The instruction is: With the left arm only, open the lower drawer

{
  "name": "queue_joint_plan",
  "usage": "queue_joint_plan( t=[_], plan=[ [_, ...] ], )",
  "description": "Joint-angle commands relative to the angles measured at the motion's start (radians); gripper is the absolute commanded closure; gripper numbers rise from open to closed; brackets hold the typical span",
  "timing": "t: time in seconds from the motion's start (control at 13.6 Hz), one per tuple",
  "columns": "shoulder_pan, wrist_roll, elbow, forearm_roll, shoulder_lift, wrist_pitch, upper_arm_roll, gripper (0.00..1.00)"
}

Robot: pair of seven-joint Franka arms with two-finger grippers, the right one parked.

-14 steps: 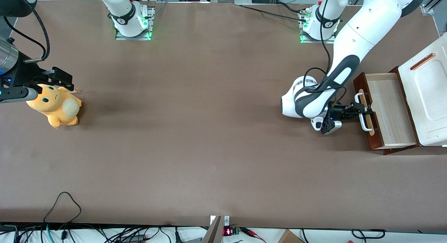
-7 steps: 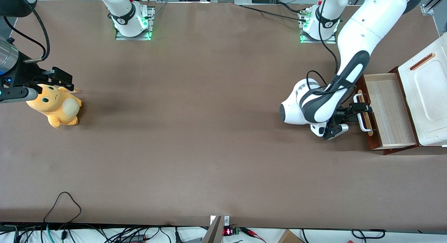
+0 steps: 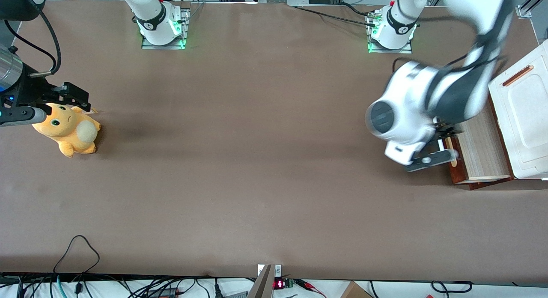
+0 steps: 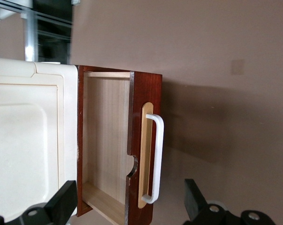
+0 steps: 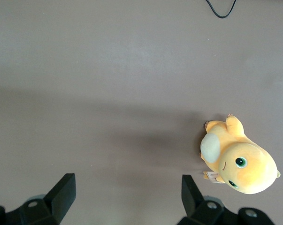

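From my wrist I look down at a slant on the lower drawer [image 4: 106, 140]; it stands pulled out of the white cabinet [image 4: 24, 140], pale wood floor bare, dark red-brown front turned away from the cabinet; the white bar handle [image 4: 158, 154] sits on its tan strip, and nothing touches it. My gripper [image 4: 129, 190] hangs above the drawer front with its fingers [image 4: 66, 201] spread wide, one over the cabinet's edge and one over the table, grasping nothing; the handle lies in the gap between them, well below.

The front view shows what my wrist cannot: my left arm [image 3: 428, 103] bends over the drawer and covers much of its handle end, leaving the part of the drawer next to the cabinet in sight; the cabinet stands at my end of the table.

The table [image 3: 257, 169] is a plain brown sheet; a yellow plush toy [image 3: 68, 131] lies toward the parked arm's end; black cables [image 3: 77, 246] trail along the edge nearest the front camera.

Half a second ago my fingers were down at the handle; since then I have let go and lifted clear, my elbow swinging over the drawer; the drawer has stayed open as I left it.
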Motion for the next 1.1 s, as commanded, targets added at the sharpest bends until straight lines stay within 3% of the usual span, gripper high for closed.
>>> queue_joint_plan(
  t=[0.0,0.15,0.44,0.59,1.03],
  plan=[
    [-0.014,0.271,-0.027,-0.318,-0.161,0.107,0.176,0.0],
    [-0.046,0.389,-0.046,-0.53,-0.241,0.119,0.29,0.0],
    [-0.053,0.578,-0.209,-0.76,-0.42,0.168,0.376,0.0],
    [-0.051,0.655,-0.244,-0.768,-0.465,0.159,0.379,0.0],
    [-0.045,0.64,-0.237,-0.726,-0.468,0.138,0.381,0.0]
  ],
)
